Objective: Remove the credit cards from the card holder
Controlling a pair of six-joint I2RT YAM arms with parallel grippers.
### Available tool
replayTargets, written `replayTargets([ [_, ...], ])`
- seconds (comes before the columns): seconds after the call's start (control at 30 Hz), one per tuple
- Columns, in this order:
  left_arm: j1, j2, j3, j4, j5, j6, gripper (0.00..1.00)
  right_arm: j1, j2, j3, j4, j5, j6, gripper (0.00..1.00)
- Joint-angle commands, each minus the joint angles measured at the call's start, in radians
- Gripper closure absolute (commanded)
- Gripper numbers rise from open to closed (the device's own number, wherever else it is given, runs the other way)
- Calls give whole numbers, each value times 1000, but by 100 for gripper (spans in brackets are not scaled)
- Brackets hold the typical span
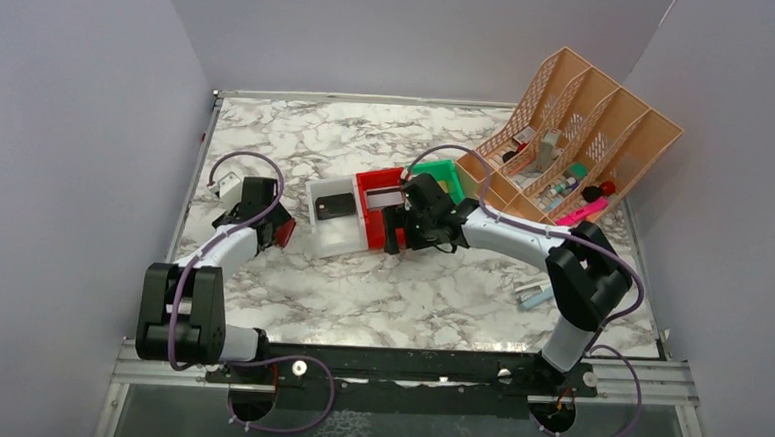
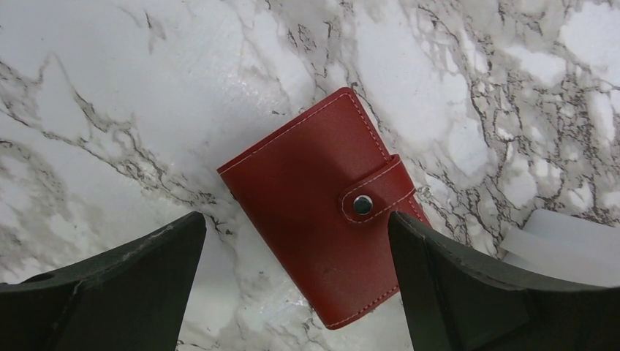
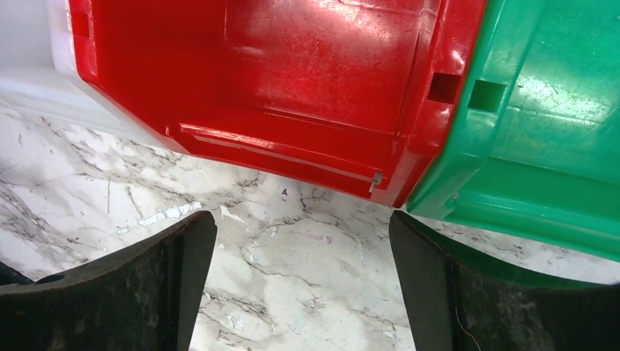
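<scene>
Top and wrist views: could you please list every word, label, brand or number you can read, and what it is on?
No text can be read.
Card holder: plain red, no print.
Red bin, green bin: no lettering.
Rack contents: any labels too small to read.

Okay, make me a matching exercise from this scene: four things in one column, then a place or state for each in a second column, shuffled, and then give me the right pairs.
Column one
1. card holder
2. white bin
3. red bin
4. green bin

Column two
A. middle of the row of three bins
B. closed, snap fastened, lying on the marble table
C. nearest the tan rack
D. has a black card-sized item inside

Pairs: 1-B, 2-D, 3-A, 4-C
</scene>
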Motion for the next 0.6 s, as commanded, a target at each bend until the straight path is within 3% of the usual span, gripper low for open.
replayTargets([
  [0.0, 13, 66, 13, 36, 23, -40, 1, 11, -4, 16, 25, -6, -4, 7],
  [0.23, 20, 181, 70, 26, 81, -58, 2, 16, -128, -104, 74, -57, 33, 7],
  [0.33, 20, 195, 56, 23, 99, -60, 10, 15, -213, -171, 99, -39, 51, 6],
  [0.57, 20, 123, -40, 48, 120, -60, 33, 16, -371, -252, 49, 179, 96, 1],
])
